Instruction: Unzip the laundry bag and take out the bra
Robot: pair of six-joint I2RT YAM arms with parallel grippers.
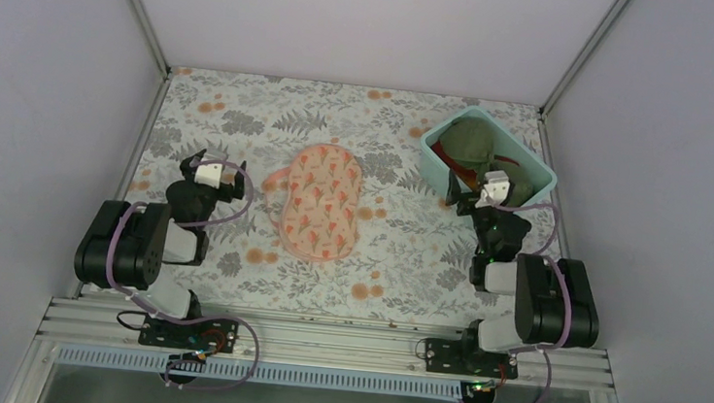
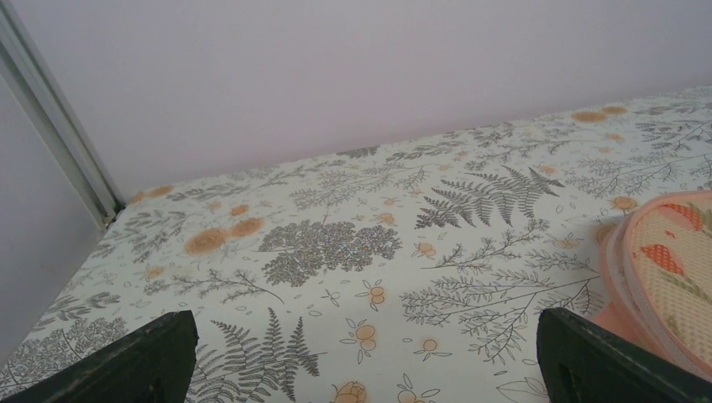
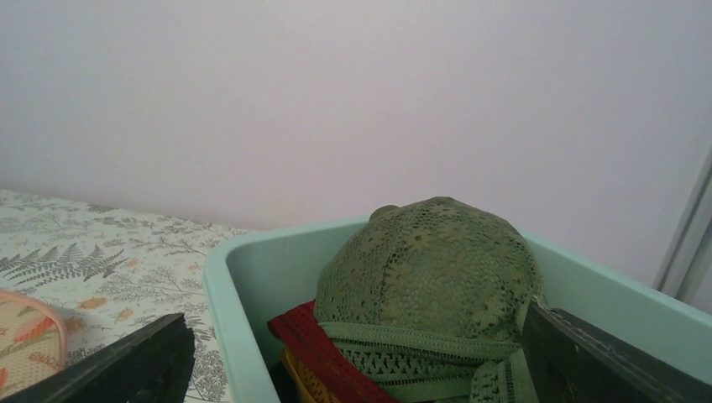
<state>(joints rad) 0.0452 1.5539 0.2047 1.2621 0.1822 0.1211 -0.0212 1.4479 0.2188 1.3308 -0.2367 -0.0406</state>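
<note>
Inside the teal plastic tub [image 1: 531, 156] lies the olive-green lace bra [image 3: 428, 269], the peach-pink mesh laundry bag [image 1: 322, 203] well left of it; left gripper [image 2: 361, 361] and right gripper [image 3: 357, 361] both gape empty, the right close enough that it may snag the lace.

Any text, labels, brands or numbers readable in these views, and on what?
None readable in any view. The laundry bag shows only a flower print; the teal tub, the green lace bra and the fern-patterned tablecloth carry no visible lettering or label.
</note>
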